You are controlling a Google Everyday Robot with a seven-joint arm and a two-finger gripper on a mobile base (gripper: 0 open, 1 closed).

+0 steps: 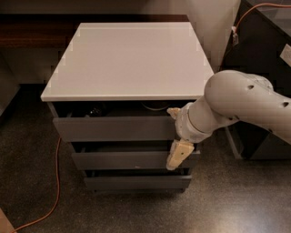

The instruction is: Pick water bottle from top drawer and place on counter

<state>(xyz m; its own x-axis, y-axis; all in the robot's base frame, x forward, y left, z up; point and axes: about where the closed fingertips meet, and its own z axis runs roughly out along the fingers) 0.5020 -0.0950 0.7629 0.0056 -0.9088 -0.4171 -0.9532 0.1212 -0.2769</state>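
My end effector [176, 145] hangs in front of the right end of the cabinet, level with the top drawer [113, 128] and the one below it. It is released, and I cannot tell whether it touches the drawer fronts. I see nothing held in it.

From the left I count one orange cable [57, 173] trailing over the speckled floor beside the cabinet. Behind it, one dark wooden ledge [32, 34] runs along the wall. Next comes the one cabinet with its white surface [132, 59].

Under the surface I count three grey drawers. The top drawer is pulled out a little and shows a dark slit. The middle drawer [118, 160] and bottom drawer [136, 182] sit below it.

In the slit, left of centre, there is one dark shape with small glints. I take it for the bottle [94, 110], lying inside the top drawer and mostly hidden under the surface's edge. Further right in the same slit one pale curved rim [157, 106] shows, just left of the end effector.

One pale arm [241, 100] comes in from the right edge and bends down to the drawers. Behind it stands one black unit [263, 45], with a second orange cable [273, 5] arching over its top.
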